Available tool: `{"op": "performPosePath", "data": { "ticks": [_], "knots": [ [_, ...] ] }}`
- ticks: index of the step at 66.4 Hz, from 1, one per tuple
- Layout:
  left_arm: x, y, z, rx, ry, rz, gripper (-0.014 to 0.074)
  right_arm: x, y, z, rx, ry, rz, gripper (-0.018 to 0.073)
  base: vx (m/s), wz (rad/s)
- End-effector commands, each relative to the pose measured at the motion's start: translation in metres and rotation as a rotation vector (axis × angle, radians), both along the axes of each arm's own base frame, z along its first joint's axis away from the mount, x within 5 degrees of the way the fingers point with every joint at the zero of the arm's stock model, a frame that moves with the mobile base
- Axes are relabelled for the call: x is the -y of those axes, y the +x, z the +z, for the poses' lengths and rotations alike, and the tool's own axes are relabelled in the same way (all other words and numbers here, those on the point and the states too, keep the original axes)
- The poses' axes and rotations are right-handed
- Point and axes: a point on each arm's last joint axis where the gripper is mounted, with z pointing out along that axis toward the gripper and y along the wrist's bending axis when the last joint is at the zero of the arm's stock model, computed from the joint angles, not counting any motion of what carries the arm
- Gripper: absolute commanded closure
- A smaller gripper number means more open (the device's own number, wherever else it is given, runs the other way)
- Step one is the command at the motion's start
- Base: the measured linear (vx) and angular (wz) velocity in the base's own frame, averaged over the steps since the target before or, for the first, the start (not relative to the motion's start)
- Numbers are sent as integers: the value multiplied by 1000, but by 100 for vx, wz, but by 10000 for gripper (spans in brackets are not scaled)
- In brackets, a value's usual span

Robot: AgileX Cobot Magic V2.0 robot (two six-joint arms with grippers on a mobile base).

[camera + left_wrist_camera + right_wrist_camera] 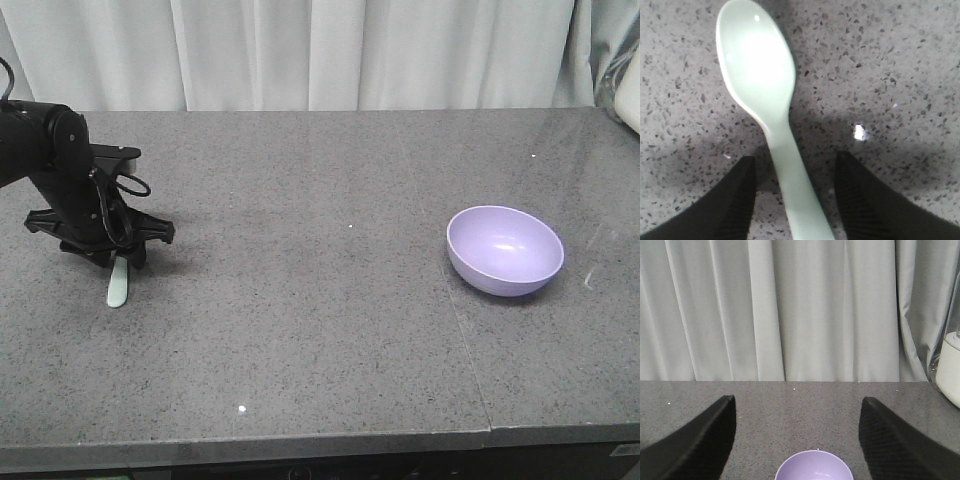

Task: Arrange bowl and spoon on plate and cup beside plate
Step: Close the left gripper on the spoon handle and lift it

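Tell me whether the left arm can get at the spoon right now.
Probably yes: the left end effector is open low over the table, its fingers straddling the handle of the spoon, with a gap on each side and nothing between.

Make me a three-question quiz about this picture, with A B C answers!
1. What colour is the bowl? A red; B purple; C yellow.
2. Where is the spoon? A in the bowl; B hanging in the air; C lying on the table.
3. The left gripper is: A open; B shut on the spoon; C shut on the bowl.
Answers: 1 B, it looks lavender; 2 C, it rests on the grey table; 3 A, gaps show on both sides of the spoon's handle.
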Motion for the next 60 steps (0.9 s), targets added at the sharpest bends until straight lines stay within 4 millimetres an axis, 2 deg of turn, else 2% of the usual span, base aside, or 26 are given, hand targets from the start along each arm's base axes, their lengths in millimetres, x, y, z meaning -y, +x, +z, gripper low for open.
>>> {"op": "performPosePath", "data": {
  "ticks": [1, 14, 22, 29, 36, 43, 51, 60],
  "knots": [
    [4, -19, -41, -270, 48, -16, 351, 2, 0, 15, 89, 6, -24, 49, 0, 0],
    [-3, -22, -40, -306, 118, -43, 605, 2, 0, 15, 89, 6, -24, 49, 0, 0],
    [-4, -22, -38, -307, 127, -50, 605, 2, 0, 15, 85, 6, -22, 49, 0, 0],
    [-3, -22, -25, -253, 120, -55, 603, 2, 1, 14, 77, 9, -21, 49, 0, 0],
    [-3, -23, 3, -152, 107, -58, 603, 2, 5, 13, 62, 43, -22, 49, 0, 0],
    [-4, -29, 43, -5, 83, -54, 603, 3, 16, 9, 28, 86, -27, 49, 0, 0],
    [-2, -45, 103, 203, 10, -40, 603, 3, 37, 11, -24, 115, -28, 49, 0, 0],
    [-1, -69, 165, 465, -79, -27, 603, 4, 65, 29, -56, 110, -22, 49, 0, 0]
  ]
}}
